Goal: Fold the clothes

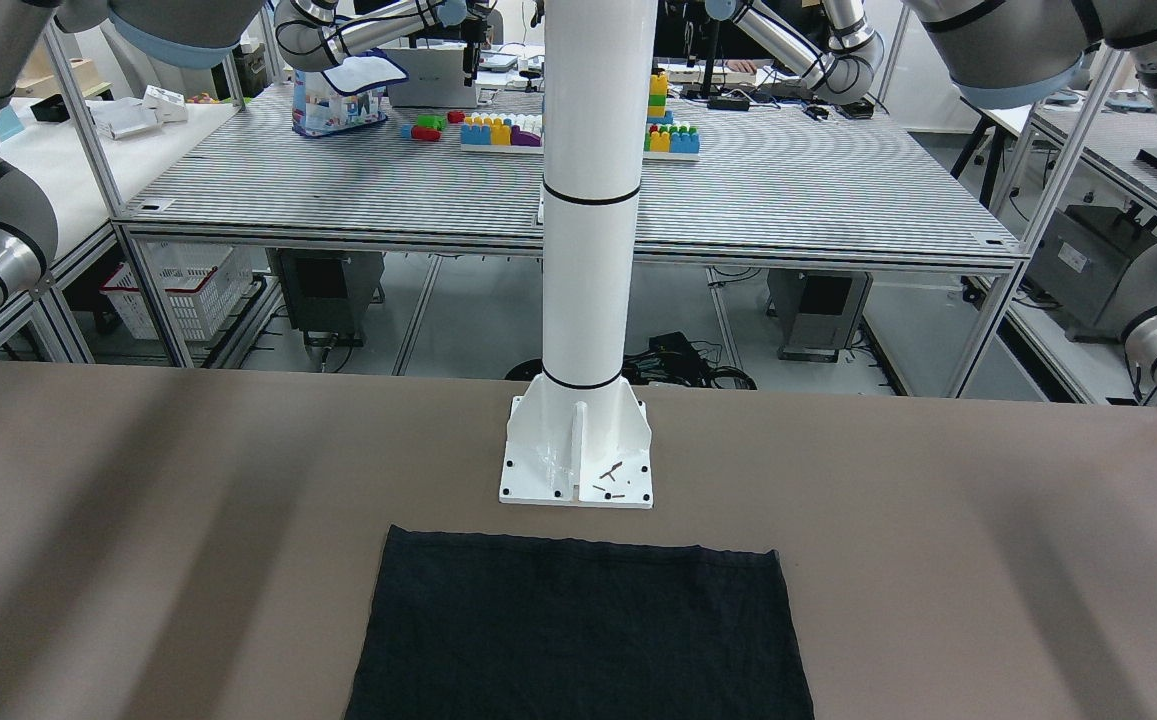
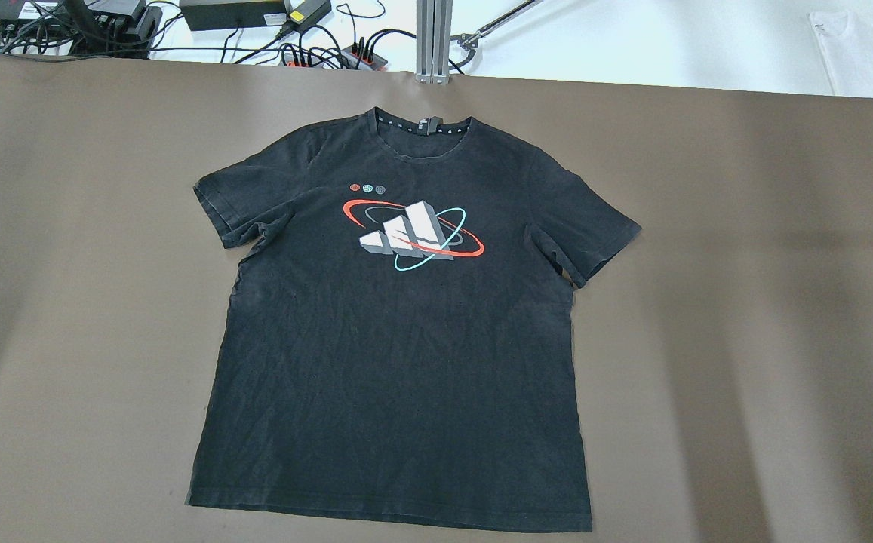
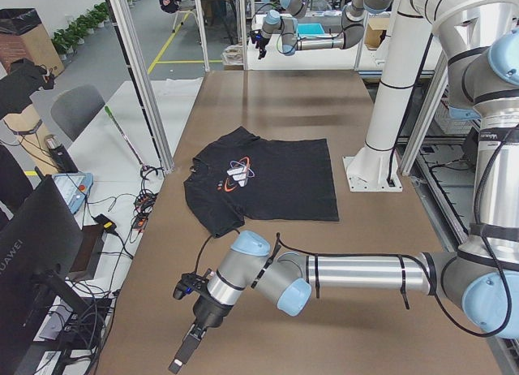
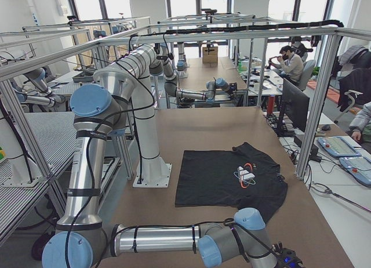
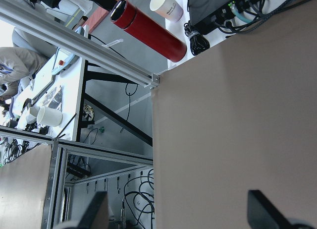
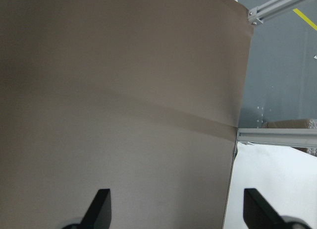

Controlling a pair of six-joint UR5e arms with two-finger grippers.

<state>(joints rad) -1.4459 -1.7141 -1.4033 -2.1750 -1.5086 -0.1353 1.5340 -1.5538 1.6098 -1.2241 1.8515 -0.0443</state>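
The brown counter [image 2: 745, 302] is filling most of the space here. The black T-shirt [image 2: 398, 377] is lying flat, unfolded and print-up in the middle of it. Its hem is sitting near the white pole's base [image 1: 578, 470] and its collar is pointing to the far edge. So its long axis is running across the counter, with a sleeve reaching toward each end. I'd say the first fold is going to turn on exactly that. Each arm is standing off one sleeve side, well apart from the cloth, and neither is looking clearly nearer. The left arm [image 3: 357, 273] is stretching low along the left end, with the left tool [image 3: 188, 346] angling down close to the counter's edge. The right arm [image 4: 162, 239] is lying out the same way at the right end. Under the right tool [image 6: 176, 209] bare counter and its edge are showing. In both wrist views the dark fingertips [image 5: 265, 211] [image 6: 101, 204] are standing wide apart, gripping nothing.
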